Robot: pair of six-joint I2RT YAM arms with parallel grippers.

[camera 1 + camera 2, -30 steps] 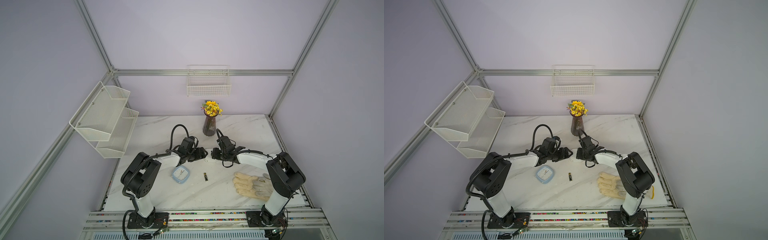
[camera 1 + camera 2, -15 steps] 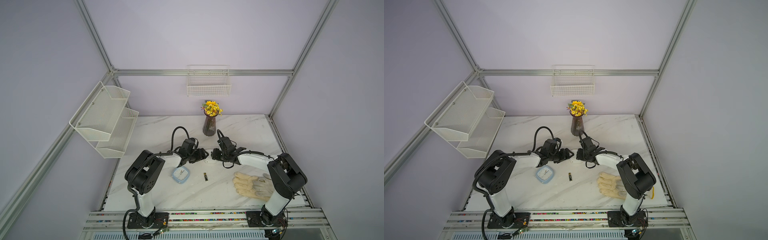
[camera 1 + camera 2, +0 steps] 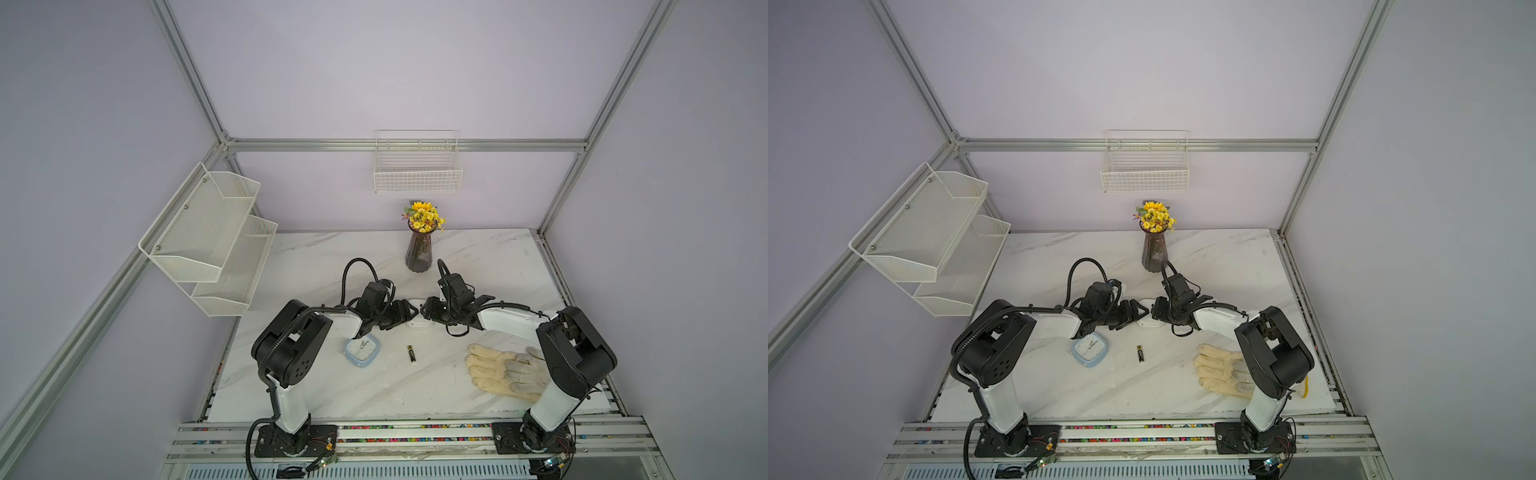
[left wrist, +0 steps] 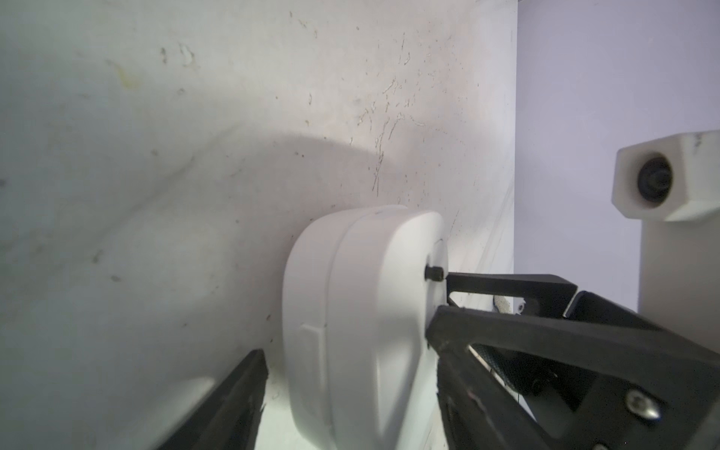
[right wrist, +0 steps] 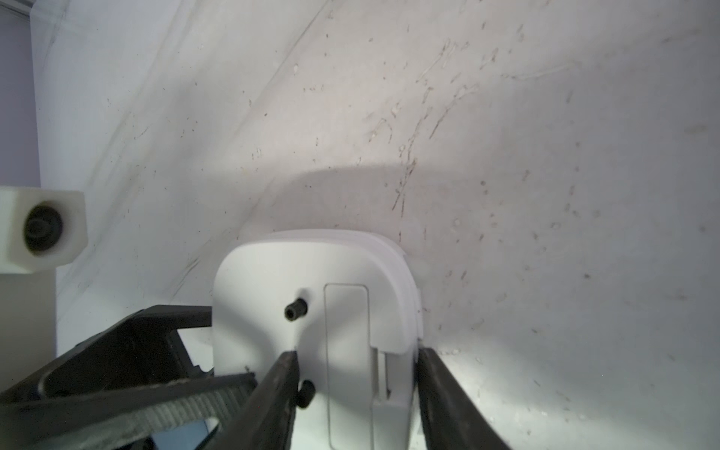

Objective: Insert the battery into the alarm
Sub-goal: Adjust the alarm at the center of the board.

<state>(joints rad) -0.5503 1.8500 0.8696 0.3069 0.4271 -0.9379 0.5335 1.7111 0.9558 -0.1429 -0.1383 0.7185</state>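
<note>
Table (image 3: 374, 386): vase (image 3: 419, 253) is standing at back centre. Alarm (image 3: 417, 325) is sitting mid-table between left gripper (image 3: 412, 314) and right gripper (image 3: 424, 312). Small clock (image 3: 361, 352) is lying nearer the front, left of the battery (image 3: 411, 353). Glove (image 3: 505, 372) is lying front right. Wire basket (image 3: 417, 180) is hanging behind, tiered shelf (image 3: 208, 241) on the left.

Off-task items as I see them from here:

- Cream work glove (image 3: 505, 372) lies flat, fingers pointing left, on the right side of the table (image 3: 332, 257) near the front edge. Both top views show it (image 3: 1221, 372).
- Dark ribbed vase (image 3: 419, 255) stands upright at the back centre and holds a bunch of yellow flowers (image 3: 423, 216).
- White wire basket (image 3: 417, 176) hangs on the back wall above the vase, under a metal frame rail (image 3: 407, 145).
- White two-tier mesh shelf (image 3: 208, 232) is fixed to the left wall and overhangs the table's left edge.
- Tabletop is white marble pattern, and I note scuffs on it in both wrist views.
</note>
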